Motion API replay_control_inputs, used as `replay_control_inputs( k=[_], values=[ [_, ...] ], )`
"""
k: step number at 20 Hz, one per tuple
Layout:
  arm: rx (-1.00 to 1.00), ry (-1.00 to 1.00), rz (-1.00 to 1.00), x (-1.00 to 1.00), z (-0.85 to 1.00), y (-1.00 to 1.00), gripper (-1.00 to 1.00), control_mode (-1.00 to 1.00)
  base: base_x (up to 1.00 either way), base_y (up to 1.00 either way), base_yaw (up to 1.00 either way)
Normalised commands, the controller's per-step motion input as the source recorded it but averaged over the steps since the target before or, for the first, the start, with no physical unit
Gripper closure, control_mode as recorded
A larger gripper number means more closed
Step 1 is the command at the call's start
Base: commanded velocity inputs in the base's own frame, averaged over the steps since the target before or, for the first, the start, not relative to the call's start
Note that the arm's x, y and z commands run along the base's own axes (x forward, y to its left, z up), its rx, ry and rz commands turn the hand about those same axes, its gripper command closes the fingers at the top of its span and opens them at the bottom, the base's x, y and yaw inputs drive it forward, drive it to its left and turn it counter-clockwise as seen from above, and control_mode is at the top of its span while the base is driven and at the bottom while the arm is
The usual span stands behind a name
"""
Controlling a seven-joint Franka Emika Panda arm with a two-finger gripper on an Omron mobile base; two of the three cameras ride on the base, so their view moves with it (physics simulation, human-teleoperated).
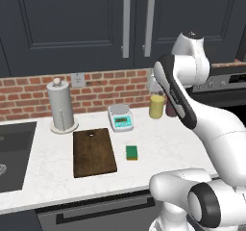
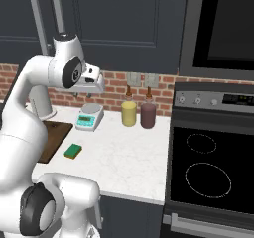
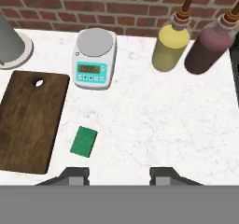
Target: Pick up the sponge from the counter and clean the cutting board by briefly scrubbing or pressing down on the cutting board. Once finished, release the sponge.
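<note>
End effector (image 3: 119, 175): I read the tips spread apart, nothing between them, held high over the tabletop (image 3: 154, 120).
Sponge (image 3: 84, 141): flat on the tabletop, green side up, just right of the board (image 3: 29, 120), not touching.
Board: lies flat, hole toward the brick wall.
Scale (image 3: 94, 58): behind the sponge, near the wall.
Bottles: yellow (image 3: 171, 43) and dark red (image 3: 208, 43), side by side, right of the scale.

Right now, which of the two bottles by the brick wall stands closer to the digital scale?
The yellow bottle. It stands between the white scale and the dark red bottle, which is nearer the stove side. Both have brown tops.
</note>
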Motion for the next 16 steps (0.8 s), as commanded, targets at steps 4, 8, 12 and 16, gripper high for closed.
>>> replay_control_inputs(
  k=[4,8,12,16],
  values=[
    [0.07,0.04,0.0,0.0,-0.23,0.06,-1.0,-1.0,0.0,0.0,0.0],
    [0.07,0.09,-0.01,0.0,-0.9,0.5,-1.0,-1.0,0.0,0.0,0.0],
    [0.04,0.15,-0.07,0.07,-1.0,0.62,-1.0,-1.0,0.0,0.0,0.0],
    [0.1,0.15,-0.12,0.01,-1.0,0.58,-1.0,-1.0,0.0,0.0,0.0]
  ],
)
